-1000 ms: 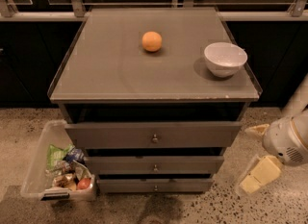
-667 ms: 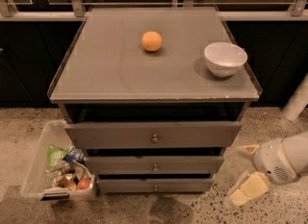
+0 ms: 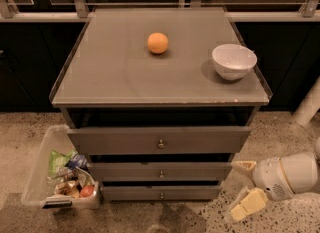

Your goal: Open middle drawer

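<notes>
Two fingers (image 3: 248,206) of the gripper (image 3: 239,187) stand spread wide and empty, low at the cabinet's (image 3: 125,77) four o'clock. At the gripper's nine o'clock, apart from it, the middle drawer (image 3: 125,172) looks shut. This is the approach step, I judge; next it must line up on the knob (image 3: 161,174).

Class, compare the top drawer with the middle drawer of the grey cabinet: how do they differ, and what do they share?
The top drawer has a taller, wider front than the middle drawer. The top drawer's knob looks bigger than the middle drawer's. Both are flat, grey, with one central round knob. The claw hangs low to the right, touching neither.
</notes>
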`<action>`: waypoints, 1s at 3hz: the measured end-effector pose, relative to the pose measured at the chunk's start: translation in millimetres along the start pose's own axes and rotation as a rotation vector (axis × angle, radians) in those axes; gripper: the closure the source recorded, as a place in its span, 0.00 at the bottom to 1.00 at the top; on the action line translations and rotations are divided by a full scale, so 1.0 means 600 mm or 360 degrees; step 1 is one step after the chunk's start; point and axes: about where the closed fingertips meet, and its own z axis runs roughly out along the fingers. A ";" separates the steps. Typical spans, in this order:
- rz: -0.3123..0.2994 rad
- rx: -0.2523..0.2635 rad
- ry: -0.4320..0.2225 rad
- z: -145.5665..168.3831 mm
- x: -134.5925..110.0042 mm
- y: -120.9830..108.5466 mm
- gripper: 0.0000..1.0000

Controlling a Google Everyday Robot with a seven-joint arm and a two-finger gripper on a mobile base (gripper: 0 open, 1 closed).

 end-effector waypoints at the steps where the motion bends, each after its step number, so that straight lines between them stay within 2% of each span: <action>1: 0.0023 0.0070 0.0024 -0.006 0.005 0.003 0.00; 2: 0.0053 0.0158 -0.0006 0.010 0.033 -0.021 0.00; 3: 0.0010 0.0179 -0.0097 0.031 0.053 -0.057 0.00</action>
